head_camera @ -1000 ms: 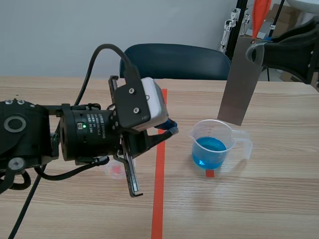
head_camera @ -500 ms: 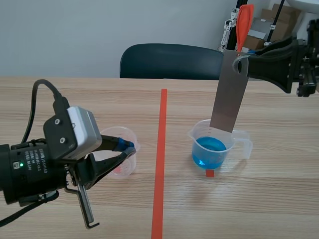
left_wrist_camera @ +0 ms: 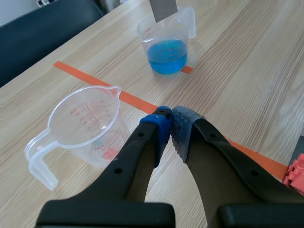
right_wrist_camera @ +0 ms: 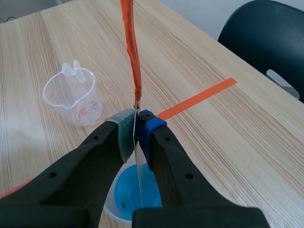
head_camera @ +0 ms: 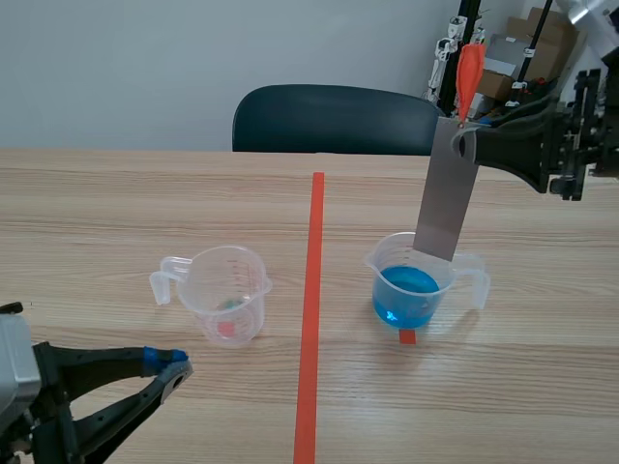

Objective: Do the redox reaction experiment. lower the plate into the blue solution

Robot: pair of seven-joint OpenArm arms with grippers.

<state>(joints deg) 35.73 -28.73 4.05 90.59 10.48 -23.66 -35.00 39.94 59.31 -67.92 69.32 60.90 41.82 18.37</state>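
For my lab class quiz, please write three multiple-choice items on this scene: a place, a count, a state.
1. On which side of the orange tape line is the clear plastic beaker of blue liquid? A left arm's B right arm's C on it
2. How many clear beakers stand on the wooden table? A two B one C three
3. The right tool is: A open B shut on nothing C shut on the grey metal plate
1 B: it stands by the right arm. 2 A: the blue-filled one and a second clear beaker. 3 C: its pads clamp the plate.
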